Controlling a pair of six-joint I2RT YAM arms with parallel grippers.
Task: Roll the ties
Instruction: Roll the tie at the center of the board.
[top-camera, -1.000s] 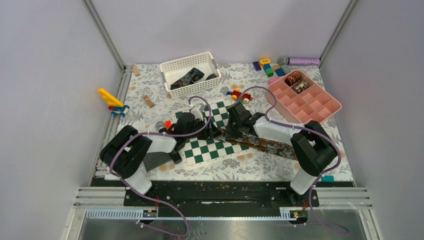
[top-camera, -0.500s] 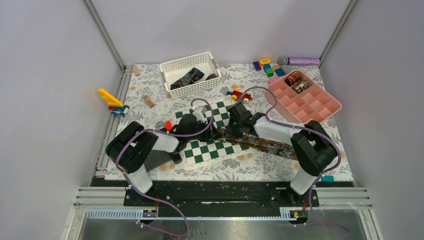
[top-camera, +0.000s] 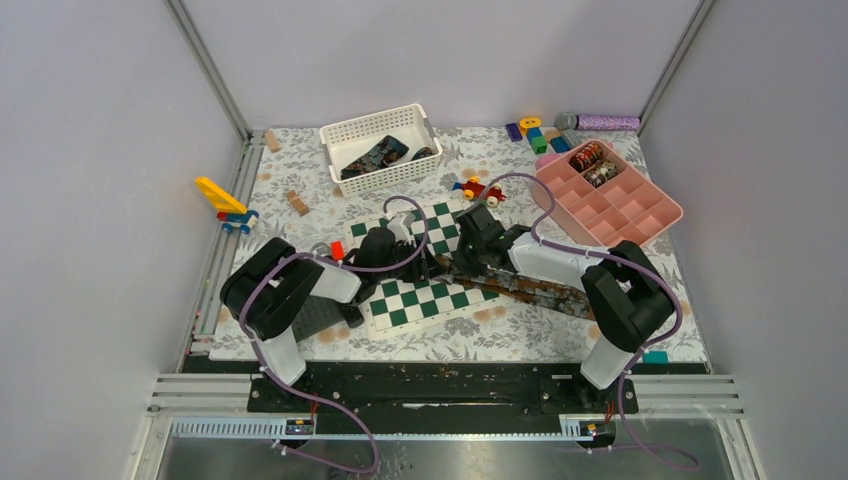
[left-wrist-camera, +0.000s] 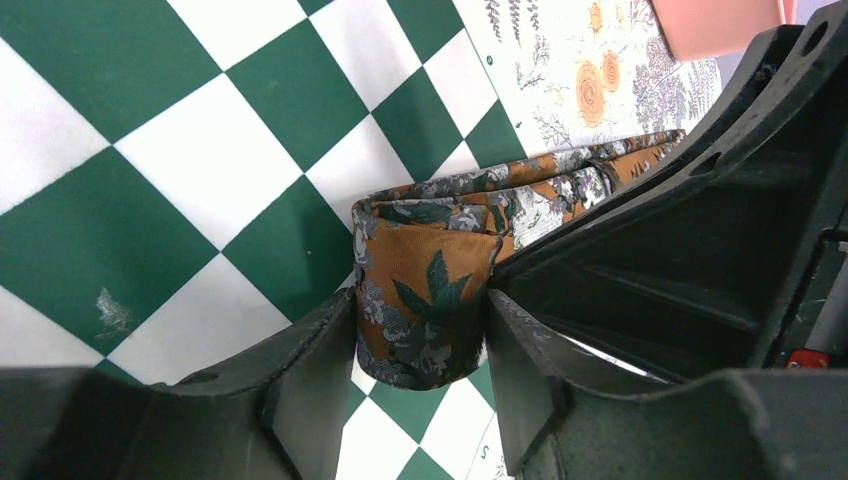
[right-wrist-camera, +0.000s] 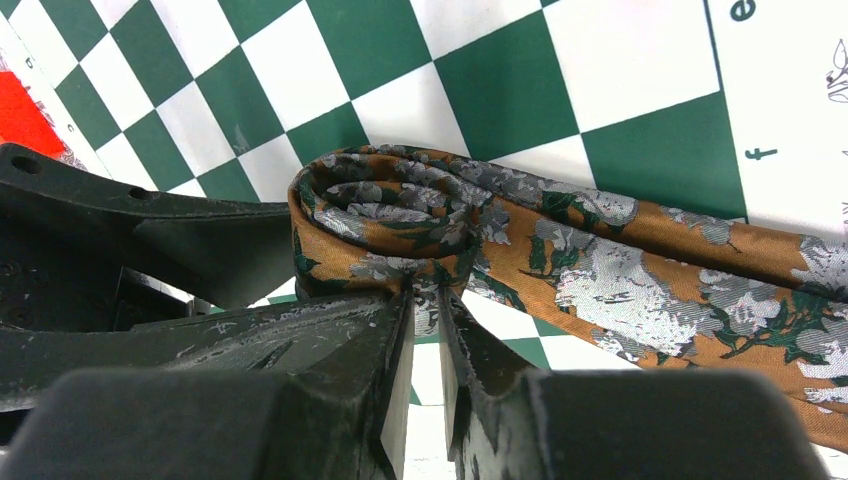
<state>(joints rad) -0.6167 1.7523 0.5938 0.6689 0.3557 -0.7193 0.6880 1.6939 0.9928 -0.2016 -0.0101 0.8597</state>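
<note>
A rust-orange floral tie (top-camera: 540, 292) lies across the green-and-white chessboard (top-camera: 410, 295), its left end wound into a small coil (left-wrist-camera: 420, 300). My left gripper (left-wrist-camera: 420, 335) straddles that coil, and both fingers press its sides. My right gripper (right-wrist-camera: 428, 300) is shut on the fabric at the coil's (right-wrist-camera: 390, 210) lower edge, with the tail trailing off to the right. In the top view the two grippers meet at the board's middle, left (top-camera: 425, 262) and right (top-camera: 465, 262). More dark ties (top-camera: 378, 155) lie in the white basket (top-camera: 345, 135).
A pink divided tray (top-camera: 640, 215) at the right holds rolled coils (top-camera: 590, 158). Toy blocks (top-camera: 535, 135) and a purple roll (top-camera: 605, 122) sit at the back, a red toy car (top-camera: 480, 188) is behind the board, and a yellow toy (top-camera: 225, 203) is at the left edge.
My left arm's elbow has swung a little to the right, and its fingers have narrowed onto the coil. The right arm and the tie's tail have stayed put.
</note>
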